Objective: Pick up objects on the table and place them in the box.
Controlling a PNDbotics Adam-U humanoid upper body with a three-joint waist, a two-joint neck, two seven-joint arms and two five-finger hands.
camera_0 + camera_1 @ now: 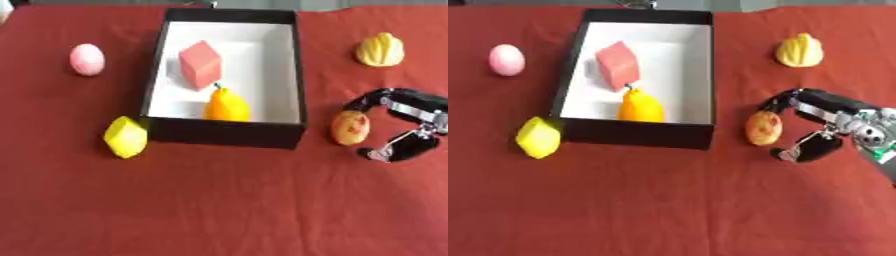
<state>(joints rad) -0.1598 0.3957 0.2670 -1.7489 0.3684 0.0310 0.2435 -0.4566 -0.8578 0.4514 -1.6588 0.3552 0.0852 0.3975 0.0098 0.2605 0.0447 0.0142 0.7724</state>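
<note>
A red cloth covers the desk (227, 205). On it, far centre, stands a black box (223, 133). Left of the box lie a pink egg (87, 59), farther off, and a yellow block (126, 137) touching the box's near left corner. Right of it lie a yellow fruit (380, 50), far, and a speckled orange fruit (350, 128), nearer.
</note>
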